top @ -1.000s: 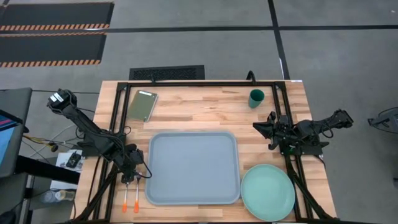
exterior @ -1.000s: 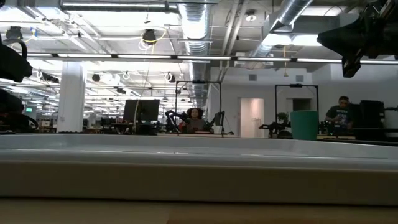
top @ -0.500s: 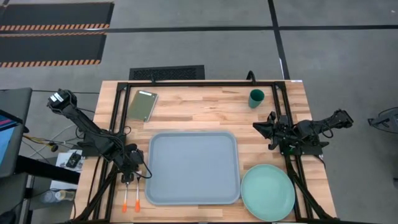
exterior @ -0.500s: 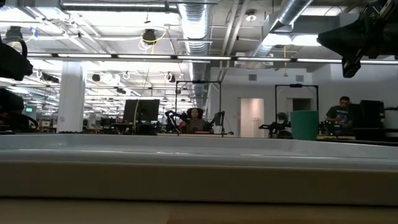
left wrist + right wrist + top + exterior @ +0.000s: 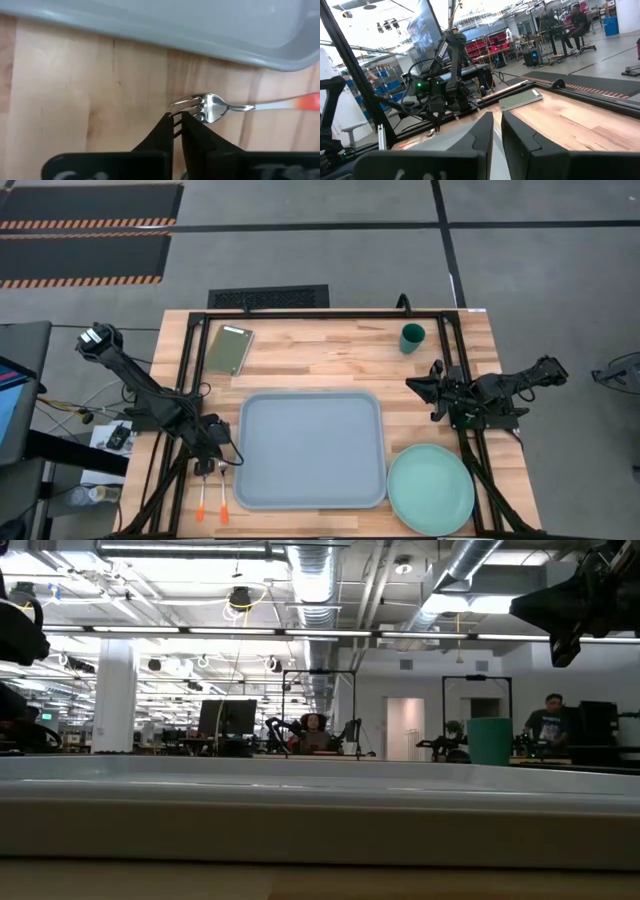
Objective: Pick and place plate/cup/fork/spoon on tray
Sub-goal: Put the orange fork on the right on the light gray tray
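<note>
**Fingers pressed together by the fork**

Your tray (image 5: 310, 448) sits mid-desk, the plate (image 5: 430, 489) just right of it. Your left end effector (image 5: 177, 120) is pressed together, tips at the fork (image 5: 202, 106). Your right end effector (image 5: 496, 125), slightly open, waits.

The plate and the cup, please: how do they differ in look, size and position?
The plate is pale mint green, wide and shallow; the cup is dark teal, far smaller and taller for its width. The plate lies at the table's near right corner, right beside the tray; the cup stands by the far edge, apart from the tray. Both are round and green, sit on the wood, and neither is on the tray.
</note>
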`<state>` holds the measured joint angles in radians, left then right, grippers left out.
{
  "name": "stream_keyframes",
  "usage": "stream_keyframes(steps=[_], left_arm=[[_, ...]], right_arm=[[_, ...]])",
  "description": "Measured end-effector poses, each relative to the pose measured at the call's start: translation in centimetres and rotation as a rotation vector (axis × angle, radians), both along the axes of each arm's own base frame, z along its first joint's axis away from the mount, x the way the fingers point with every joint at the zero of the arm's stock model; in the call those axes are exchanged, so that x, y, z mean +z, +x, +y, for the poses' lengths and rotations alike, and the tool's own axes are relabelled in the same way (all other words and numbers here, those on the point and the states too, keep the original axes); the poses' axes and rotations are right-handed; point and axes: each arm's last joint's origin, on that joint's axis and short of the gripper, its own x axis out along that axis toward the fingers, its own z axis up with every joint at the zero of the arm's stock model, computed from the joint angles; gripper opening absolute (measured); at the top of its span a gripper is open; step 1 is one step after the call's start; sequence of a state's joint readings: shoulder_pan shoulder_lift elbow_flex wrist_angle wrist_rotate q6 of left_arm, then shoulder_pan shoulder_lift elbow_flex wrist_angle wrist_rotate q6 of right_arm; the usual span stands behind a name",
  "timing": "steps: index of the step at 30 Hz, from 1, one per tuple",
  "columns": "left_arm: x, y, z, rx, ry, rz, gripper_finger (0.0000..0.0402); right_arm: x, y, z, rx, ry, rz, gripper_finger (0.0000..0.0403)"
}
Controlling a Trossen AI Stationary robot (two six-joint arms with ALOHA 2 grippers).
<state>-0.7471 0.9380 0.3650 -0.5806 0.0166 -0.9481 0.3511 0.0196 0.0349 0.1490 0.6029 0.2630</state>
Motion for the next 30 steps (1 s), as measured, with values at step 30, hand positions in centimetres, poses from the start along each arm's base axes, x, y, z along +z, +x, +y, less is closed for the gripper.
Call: stream_keyframes(steps=[30], left_arm=[[9.8, 3.0, -0.1, 0.149, -0.180, -0.144, 0.0001]], right_arm=[[-0.3, 0.0, 0.0, 0.000, -0.010, 0.028, 0.0066]])
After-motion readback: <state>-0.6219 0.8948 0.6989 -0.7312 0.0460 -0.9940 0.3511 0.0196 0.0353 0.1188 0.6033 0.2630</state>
